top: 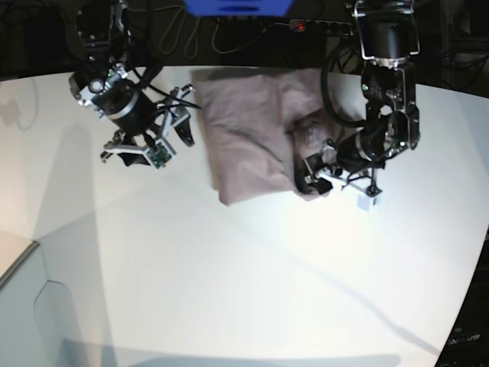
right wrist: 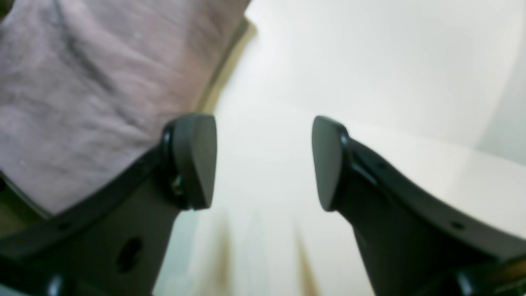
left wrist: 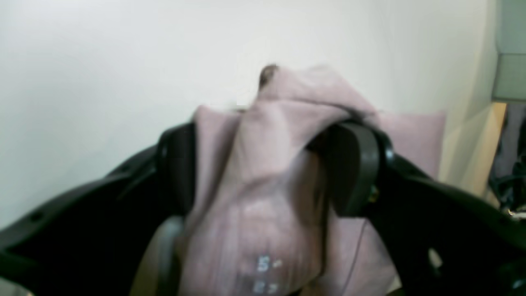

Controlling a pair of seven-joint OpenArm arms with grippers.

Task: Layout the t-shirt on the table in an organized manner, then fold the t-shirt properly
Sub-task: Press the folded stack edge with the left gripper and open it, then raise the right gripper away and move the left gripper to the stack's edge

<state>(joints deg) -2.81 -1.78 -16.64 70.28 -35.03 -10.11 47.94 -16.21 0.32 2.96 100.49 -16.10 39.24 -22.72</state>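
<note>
The mauve t-shirt lies partly folded on the white table at the back middle. My left gripper is at the shirt's right edge, part open around a bunched fold of the shirt; in the left wrist view the cloth fills the gap between the black fingers, with a small pale print low down. My right gripper hovers just left of the shirt, open and empty; in the right wrist view its pads are wide apart, and the shirt shows at upper left.
Cables and a power strip run along the dark back edge. The table's curved front edge is at lower left. A small white block hangs by my left arm.
</note>
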